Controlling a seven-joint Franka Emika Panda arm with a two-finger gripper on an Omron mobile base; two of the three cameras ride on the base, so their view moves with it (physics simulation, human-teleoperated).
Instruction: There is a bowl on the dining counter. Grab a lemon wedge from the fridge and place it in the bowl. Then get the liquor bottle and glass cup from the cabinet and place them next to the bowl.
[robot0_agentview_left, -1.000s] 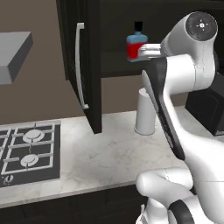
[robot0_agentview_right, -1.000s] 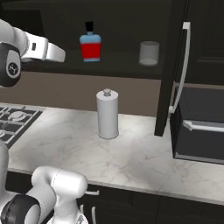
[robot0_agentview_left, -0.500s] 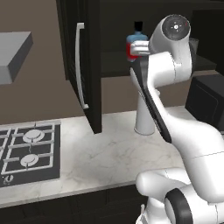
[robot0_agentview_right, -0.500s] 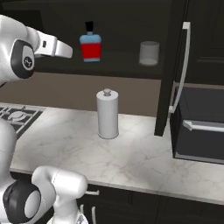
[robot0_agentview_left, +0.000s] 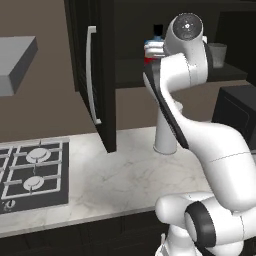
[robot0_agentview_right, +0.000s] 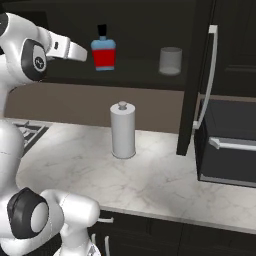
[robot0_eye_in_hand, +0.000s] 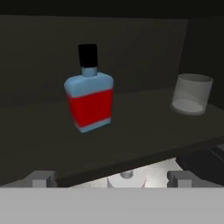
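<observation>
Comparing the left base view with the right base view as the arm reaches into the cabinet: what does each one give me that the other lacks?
Left base view alone: the stovetop burners in full, the grey range hood, and the open cabinet door on the left side. Right base view alone: the liquor bottle unblocked, the open gripper just short of it, and the front of the dark countertop appliance at right. Both: the glass cup on the cabinet shelf, the white paper towel roll and the marble counter.
</observation>
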